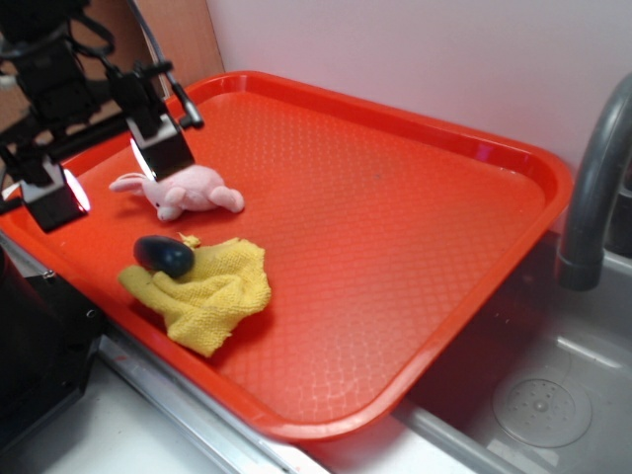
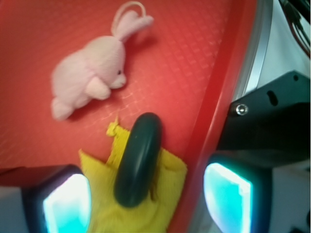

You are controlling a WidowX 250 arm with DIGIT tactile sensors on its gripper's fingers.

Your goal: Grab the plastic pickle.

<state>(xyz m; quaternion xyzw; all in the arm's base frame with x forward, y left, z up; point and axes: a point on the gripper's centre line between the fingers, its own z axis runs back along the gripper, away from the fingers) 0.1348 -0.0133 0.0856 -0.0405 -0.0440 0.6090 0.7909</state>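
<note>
Well, over on the left the gripper (image 1: pixel 111 170) hung above the tray's left corner, its jaws spread wide and holding nothing, the flat pads (image 2: pixel 68 204) glowing pale in the wrist view. Just right of it lay the pink plush toy (image 1: pixel 188 190), soft and fuzzy, long ears trailing. Below that sat the plastic pickle (image 1: pixel 164 255), a smooth, glossy, dark oval, resting on the edge of the yellow knitted cloth (image 1: pixel 209 291), which was crumpled and coarse. All of it lay on the red tray (image 1: pixel 395 227), finely dimpled with a raised rim. Far right curved a grey faucet (image 1: pixel 592 188) over a sink (image 1: pixel 553 395).
</note>
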